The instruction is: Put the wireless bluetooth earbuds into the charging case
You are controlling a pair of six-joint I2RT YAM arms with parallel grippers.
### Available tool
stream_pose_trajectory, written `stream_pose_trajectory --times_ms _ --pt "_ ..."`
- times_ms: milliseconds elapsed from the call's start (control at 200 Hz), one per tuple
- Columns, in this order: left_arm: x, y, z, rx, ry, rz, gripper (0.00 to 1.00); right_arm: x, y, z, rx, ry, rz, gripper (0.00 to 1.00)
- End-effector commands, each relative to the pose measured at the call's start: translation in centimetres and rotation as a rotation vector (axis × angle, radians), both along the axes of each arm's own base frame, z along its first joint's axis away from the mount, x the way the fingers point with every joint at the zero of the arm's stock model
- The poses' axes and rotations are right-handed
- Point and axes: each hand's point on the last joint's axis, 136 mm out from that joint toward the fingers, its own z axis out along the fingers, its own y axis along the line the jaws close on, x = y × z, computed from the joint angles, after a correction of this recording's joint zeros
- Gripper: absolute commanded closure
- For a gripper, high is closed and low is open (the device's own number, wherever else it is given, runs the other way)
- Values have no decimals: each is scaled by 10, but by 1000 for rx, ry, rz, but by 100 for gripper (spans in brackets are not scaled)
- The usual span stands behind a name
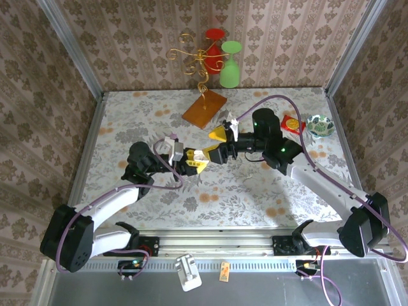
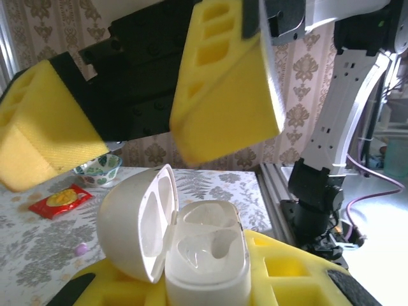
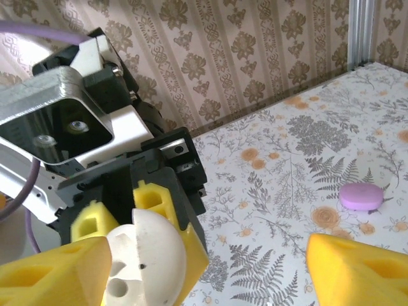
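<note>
Charging case point(image 2: 207, 255) clamped in left end effector point(image 1: 193, 159).

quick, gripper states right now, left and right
left gripper: closed on the charging case, lid open
right gripper: open, holding nothing, just above the case

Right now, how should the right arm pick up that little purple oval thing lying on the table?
Take the purple oval across its narrow width, coming straight down from above. It lies flat and low on the table, with bare surface all round, so the right fingers can straddle it; a sideways approach would probably push it.
</note>
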Motion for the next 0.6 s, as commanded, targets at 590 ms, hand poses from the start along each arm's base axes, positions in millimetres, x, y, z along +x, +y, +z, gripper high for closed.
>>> stream_pose_trajectory --times_ms 590 --pt "36 9 -14 -8 -194 264 100 42 -110 -63 -49 277 -621 12"
